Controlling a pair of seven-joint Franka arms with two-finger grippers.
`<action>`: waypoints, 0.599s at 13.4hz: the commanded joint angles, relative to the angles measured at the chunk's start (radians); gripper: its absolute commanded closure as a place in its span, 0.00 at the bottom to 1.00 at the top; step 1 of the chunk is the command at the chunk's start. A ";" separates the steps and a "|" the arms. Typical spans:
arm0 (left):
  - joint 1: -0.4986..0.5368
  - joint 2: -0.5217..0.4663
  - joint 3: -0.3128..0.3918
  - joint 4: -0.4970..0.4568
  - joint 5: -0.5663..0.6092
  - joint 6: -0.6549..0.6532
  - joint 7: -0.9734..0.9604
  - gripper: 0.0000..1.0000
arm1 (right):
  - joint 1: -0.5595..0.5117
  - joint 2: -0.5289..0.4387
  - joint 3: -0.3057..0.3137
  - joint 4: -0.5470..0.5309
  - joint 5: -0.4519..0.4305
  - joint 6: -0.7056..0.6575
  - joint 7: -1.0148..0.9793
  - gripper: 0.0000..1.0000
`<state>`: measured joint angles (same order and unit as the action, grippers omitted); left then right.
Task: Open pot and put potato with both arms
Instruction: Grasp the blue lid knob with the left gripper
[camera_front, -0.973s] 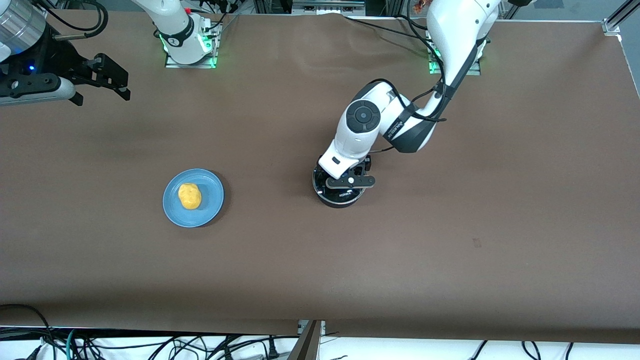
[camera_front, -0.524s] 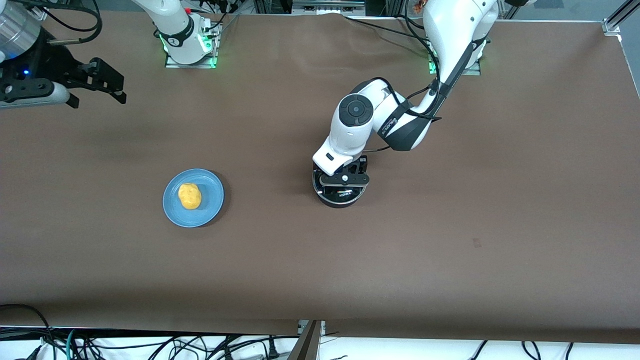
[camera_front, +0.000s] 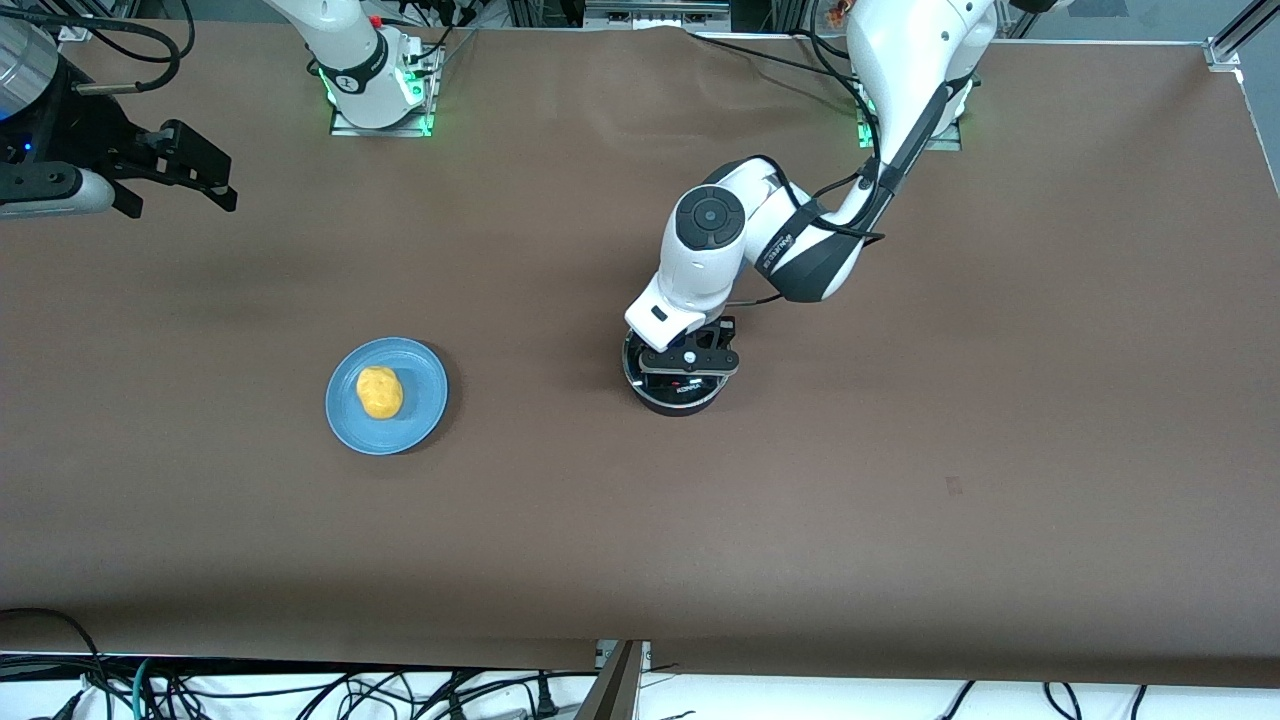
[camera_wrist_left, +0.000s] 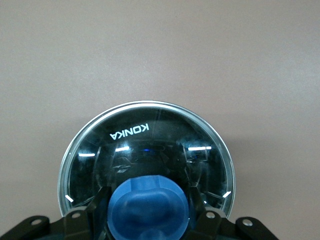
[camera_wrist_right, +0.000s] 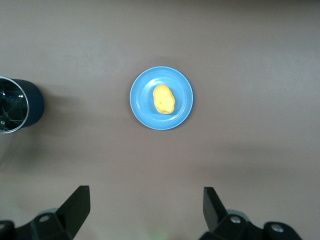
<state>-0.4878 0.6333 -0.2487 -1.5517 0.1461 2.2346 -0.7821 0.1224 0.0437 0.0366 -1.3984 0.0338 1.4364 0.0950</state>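
Left wrist view: our left gripper (camera_wrist_left: 148, 220) straddles the lid's blue knob (camera_wrist_left: 148, 207) atop the pot (camera_front: 680, 385) mid-table; grip unclear. Our right gripper (camera_wrist_right: 145, 207) hangs open, potato (camera_front: 380, 392) on the plate (camera_front: 425, 385).

Brown cloth-covered table (camera_front: 900, 520). Resting directly on it: black pot (camera_front: 680, 400), glass-lidded, right beneath the left gripper (camera_front: 688, 362); blue plate (camera_front: 420, 395), well apart from that gripper toward the right arm's end, far below the raised right gripper (camera_front: 185, 165).
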 joint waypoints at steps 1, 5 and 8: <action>-0.011 0.005 0.008 0.016 0.027 -0.012 -0.014 0.63 | 0.002 -0.001 0.006 0.003 0.006 -0.008 -0.006 0.00; 0.003 -0.043 0.008 0.024 0.015 -0.068 -0.006 0.62 | 0.005 0.005 0.011 -0.011 0.006 -0.013 -0.006 0.00; 0.027 -0.096 0.005 0.025 -0.002 -0.127 0.033 0.62 | 0.005 0.007 0.012 -0.013 -0.003 -0.019 -0.011 0.01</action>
<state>-0.4744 0.5944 -0.2460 -1.5231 0.1462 2.1598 -0.7767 0.1288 0.0565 0.0444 -1.4110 0.0339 1.4294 0.0942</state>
